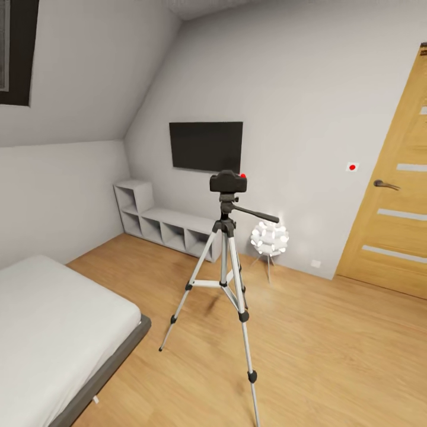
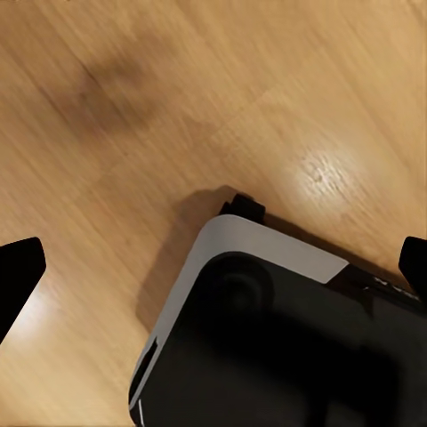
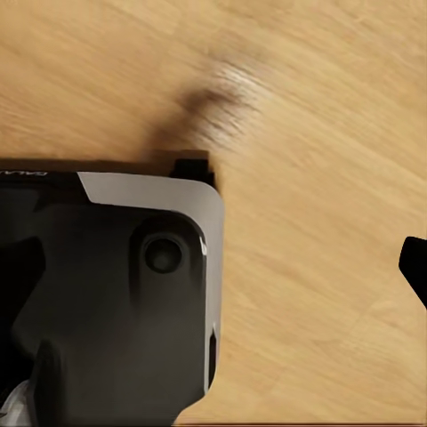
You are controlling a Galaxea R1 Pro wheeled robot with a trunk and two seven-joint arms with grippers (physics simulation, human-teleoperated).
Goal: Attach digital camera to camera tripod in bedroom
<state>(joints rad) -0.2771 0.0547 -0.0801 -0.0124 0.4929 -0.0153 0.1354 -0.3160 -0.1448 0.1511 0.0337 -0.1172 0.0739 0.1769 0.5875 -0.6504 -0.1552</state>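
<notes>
the digital camera [image 1: 228, 181] sits on top of the camera tripod [image 1: 224, 279], resting on its black pan head, with the red dot at its upper right corner and the pan handle [image 1: 256, 214] sticking out to the right. the tripod stands upright on the wood floor [image 1: 308, 350] in the middle of the bedroom, its three silver legs spread. in the left wrist view the left gripper [image 2: 213, 267] looks down at the floor and a corner of the robot's base [image 2: 267, 329], its dark fingertips [image 2: 18, 271] at opposite edges of the picture, wide apart and holding nothing. in the right wrist view both fingertips of the right gripper show over the floor and another base corner [image 3: 116, 294], wide apart. the camera lies ahead of the robot in the head view, well apart from both grippers. the white bed [image 1: 53, 332] lies to the tripod's left, with bare floor between. behind stand a grey shelf unit [image 1: 166, 225], a wall tv [image 1: 206, 145] and a white ball lamp [image 1: 270, 238]; an oak door [image 1: 394, 196] stands at the right, with open floor before it.
</notes>
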